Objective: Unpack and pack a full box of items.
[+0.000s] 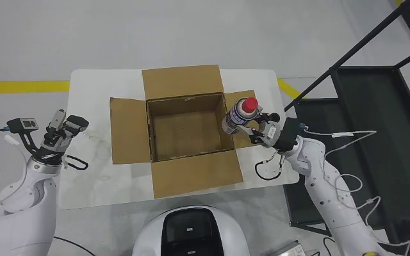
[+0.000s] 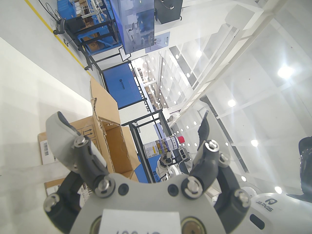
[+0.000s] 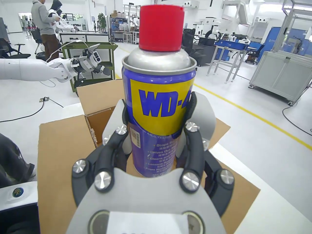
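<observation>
The left arm (image 1: 35,176) is positioned at the left edge of the white surface (image 1: 102,83), well apart from the cardboard box (image 1: 186,160). In the left wrist view the left jaws stand wide, with nothing between the light pad (image 2: 61,132) and the dark pad (image 2: 204,132). The box sits at the centre of the surface with all four flaps folded outward and flat; its interior shows a bare cardboard floor (image 1: 189,133). The spray can (image 1: 238,116) is located just beside the right wall of the box, above the right flap (image 1: 246,128), and is held off the surface with its red cap (image 1: 251,104) uppermost. The right jaws are closed on the lower body of the can, one finger (image 3: 195,113) on each side of the blue and yellow label. The right arm (image 1: 320,176) extends from the lower right, crossing the right edge of the surface. A black metal rack (image 1: 365,96) stands on the floor to the right of the surface, close to the right arm. A yellow floor line (image 1: 32,85) runs behind the surface on the left.
</observation>
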Motion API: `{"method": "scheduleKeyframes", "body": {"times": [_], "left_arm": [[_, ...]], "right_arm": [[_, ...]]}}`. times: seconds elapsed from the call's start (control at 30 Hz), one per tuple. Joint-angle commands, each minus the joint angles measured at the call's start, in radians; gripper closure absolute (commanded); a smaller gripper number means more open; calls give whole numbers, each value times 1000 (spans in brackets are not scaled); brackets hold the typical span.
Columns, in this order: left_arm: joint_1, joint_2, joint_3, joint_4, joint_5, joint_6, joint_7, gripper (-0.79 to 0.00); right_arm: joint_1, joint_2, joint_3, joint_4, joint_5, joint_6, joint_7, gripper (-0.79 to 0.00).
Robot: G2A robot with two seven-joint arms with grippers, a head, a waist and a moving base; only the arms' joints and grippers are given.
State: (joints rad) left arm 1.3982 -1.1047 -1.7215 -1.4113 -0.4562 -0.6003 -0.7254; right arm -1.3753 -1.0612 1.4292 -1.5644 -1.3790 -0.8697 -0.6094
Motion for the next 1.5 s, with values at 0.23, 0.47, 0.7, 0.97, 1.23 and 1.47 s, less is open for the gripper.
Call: {"method": "scheduleKeyframes", "body": {"times": [0.23,0.47,0.7,0.97,1.23,1.47], "left_arm": [[0,0,0,0,0,0,0,-785],[0,0,0,0,0,0,0,-785],[0,0,0,0,0,0,0,-785],[0,0,0,0,0,0,0,-785],[0,0,0,0,0,0,0,-785],[0,0,0,0,0,0,0,-785]], "right_arm": [[0,0,0,0,0,0,0,0],[0,0,0,0,0,0,0,0],[-56,6,47,19,49,11,-11,0],[-180,20,162,33,44,22,-141,0],[-278,22,219,72,-5,93,-362,0],[-337,22,239,203,-61,182,-523,0]]}}
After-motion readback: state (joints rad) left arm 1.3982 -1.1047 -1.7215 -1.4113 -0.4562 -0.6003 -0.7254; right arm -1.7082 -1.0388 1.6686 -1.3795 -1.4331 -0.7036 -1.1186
